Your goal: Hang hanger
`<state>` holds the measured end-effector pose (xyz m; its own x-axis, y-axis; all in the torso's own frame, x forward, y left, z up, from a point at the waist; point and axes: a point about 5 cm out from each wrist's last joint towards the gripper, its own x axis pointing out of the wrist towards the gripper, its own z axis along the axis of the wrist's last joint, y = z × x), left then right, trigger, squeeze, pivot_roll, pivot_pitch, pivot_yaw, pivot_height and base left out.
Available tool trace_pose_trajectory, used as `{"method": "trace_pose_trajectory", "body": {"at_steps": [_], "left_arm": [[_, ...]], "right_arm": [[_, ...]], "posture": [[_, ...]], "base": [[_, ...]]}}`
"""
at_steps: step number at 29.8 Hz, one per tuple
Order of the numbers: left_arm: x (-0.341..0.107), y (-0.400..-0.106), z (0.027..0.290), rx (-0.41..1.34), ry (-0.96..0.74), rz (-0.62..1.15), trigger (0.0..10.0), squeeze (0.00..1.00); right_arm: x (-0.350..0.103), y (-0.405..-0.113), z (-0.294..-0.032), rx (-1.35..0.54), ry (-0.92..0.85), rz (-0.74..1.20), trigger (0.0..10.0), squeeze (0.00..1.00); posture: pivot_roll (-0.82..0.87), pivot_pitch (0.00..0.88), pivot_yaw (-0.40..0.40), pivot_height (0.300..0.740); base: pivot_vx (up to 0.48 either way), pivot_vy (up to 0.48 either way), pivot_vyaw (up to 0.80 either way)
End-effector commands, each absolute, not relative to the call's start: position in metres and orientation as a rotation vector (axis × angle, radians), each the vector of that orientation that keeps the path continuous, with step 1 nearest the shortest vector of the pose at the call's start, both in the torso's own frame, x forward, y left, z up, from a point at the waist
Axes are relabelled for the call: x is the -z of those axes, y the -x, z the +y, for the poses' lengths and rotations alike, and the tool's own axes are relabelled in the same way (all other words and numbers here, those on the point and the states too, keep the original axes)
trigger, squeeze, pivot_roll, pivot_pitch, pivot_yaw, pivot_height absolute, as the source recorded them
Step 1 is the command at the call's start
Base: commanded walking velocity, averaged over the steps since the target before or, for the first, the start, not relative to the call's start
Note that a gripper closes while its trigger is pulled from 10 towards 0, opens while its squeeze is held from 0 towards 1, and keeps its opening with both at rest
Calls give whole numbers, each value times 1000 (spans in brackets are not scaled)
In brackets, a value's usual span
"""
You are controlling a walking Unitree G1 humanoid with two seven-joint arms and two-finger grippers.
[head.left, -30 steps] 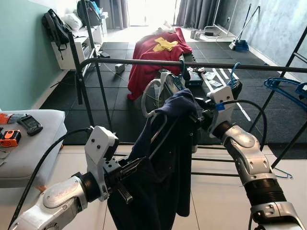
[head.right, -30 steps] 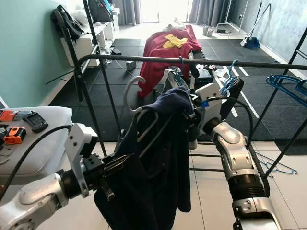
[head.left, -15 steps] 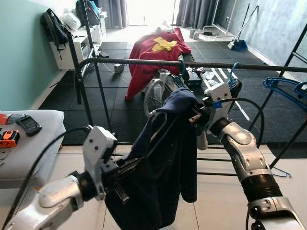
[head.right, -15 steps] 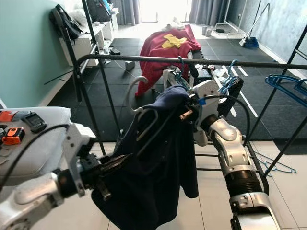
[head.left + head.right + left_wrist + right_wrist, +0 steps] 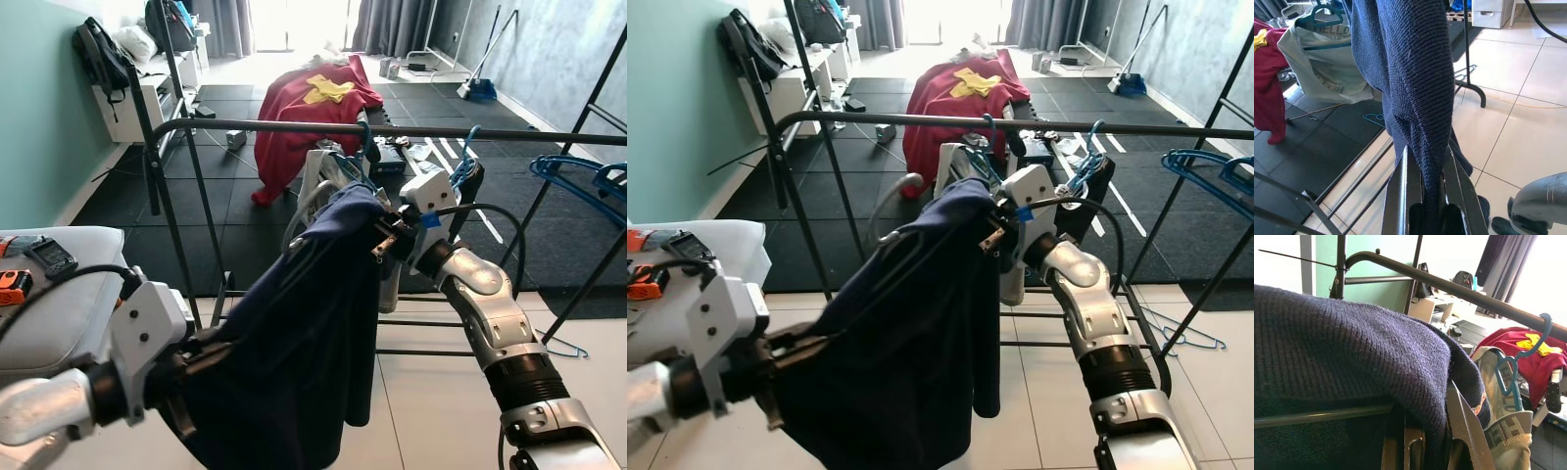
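Note:
A navy knit sweater [image 5: 294,333] hangs on a pale grey hanger whose hook [image 5: 888,198] curves up just below the black clothes rail [image 5: 294,125]. My right gripper [image 5: 378,241] is shut on the sweater's shoulder near the collar; its wrist view shows the knit [image 5: 1352,347] pinched between the fingers [image 5: 1464,426], under the rail [image 5: 1449,286]. My left gripper [image 5: 193,364] is shut on the sweater's left side, low and to the left, and its wrist view has the fabric [image 5: 1410,73] clamped between the fingers [image 5: 1398,196].
A white shirt on a teal hanger [image 5: 331,166] hangs on the rail right behind the sweater. Blue hangers [image 5: 578,176] sit on the rack's right side. A red garment [image 5: 313,103] lies beyond. A grey cushion [image 5: 59,304] with small devices is at the left.
My left gripper has pulled back down and to the left with the fabric, stretching the sweater wider. The right gripper has shifted slightly left, and the hanger's hook has tipped lower.

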<state>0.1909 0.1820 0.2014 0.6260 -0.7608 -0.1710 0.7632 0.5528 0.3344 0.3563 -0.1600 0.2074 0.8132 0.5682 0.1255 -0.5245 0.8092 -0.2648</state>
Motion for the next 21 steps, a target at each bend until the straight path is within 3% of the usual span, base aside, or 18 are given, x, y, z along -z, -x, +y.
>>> {"method": "trace_pose_trajectory", "body": {"at_steps": [1, 5, 10, 13, 15, 21], "left_arm": [[-185, -185, 201, 890, -438, 165, 10000, 0], [-190, -198, 196, 816, -433, 98, 10000, 0], [-207, -221, 160, 745, -259, -116, 10000, 0], [-207, -221, 160, 745, -259, -116, 10000, 0], [-203, -223, 145, 775, -239, -122, 10000, 0], [-197, -224, 144, 788, -291, -93, 10000, 0]], "right_arm": [[-223, -362, -233, -229, 141, -197, 0, 0], [-212, -360, -221, -327, 133, -144, 0, 0], [-183, -339, -179, -693, 110, -7, 0, 0], [-183, -339, -179, -693, 110, -7, 0, 0], [-182, -329, -168, -830, 46, 11, 0, 0], [-184, -323, -162, -900, 8, 16, 0, 0]], "posture": [[-50, 0, -12, 740], [-50, 0, -11, 740], [-47, 0, -7, 740], [-47, 0, -7, 740], [-47, 0, -8, 740], [-47, 0, -6, 740]], "base": [[0, 0, 0], [0, 0, 0], [0, 0, 0], [0, 0, 0], [0, 0, 0], [0, 0, 0]]}}
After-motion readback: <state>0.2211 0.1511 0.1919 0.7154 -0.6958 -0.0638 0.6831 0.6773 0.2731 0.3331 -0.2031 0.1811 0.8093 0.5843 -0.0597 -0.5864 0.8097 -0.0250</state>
